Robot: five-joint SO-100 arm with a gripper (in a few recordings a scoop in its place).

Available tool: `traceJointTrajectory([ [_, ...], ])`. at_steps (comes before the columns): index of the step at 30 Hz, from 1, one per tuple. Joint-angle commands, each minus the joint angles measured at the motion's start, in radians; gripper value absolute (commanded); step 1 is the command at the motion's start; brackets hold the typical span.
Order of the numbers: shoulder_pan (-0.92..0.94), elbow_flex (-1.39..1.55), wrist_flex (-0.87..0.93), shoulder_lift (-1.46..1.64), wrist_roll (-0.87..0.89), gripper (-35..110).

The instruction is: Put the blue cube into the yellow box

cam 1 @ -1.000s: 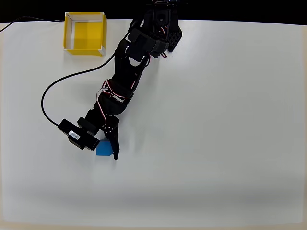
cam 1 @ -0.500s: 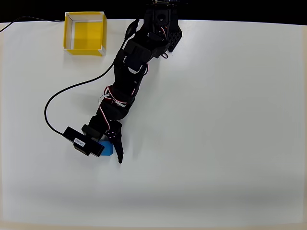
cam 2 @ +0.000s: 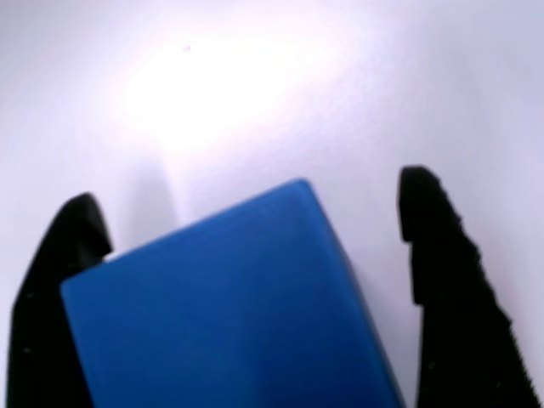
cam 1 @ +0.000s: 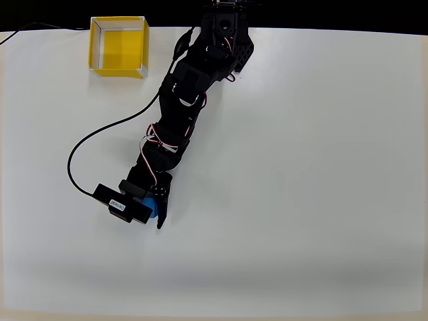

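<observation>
Overhead view: black two-finger gripper [cam 1: 158,208] now sitting lower over the small matte bright-blue cube [cam 1: 152,204], hiding more of it than half a second ago; cube resting on the smooth white table [cam 1: 301,167], low and left of centre. Square open-topped yellow box with thin white inner walls [cam 1: 118,45] standing well apart at the top left edge, holding nothing. Black cable [cam 1: 100,127] looping beside the arm. Wrist view: blue cube [cam 2: 229,306] lying between the fingers [cam 2: 442,289], left finger touching, right one showing a gap; jaws apart, closing likely next, lift not yet begun.
</observation>
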Motion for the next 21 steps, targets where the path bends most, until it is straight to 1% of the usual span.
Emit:
traceJointTrajectory([
  [1, 0.005, -0.032, -0.02, 0.087, -0.028, 30],
  [16, 0.02, 0.069, -0.003, 0.19, -0.12, 18],
  [21, 0.048, 0.074, 0.11, 0.304, -0.114, 17],
])
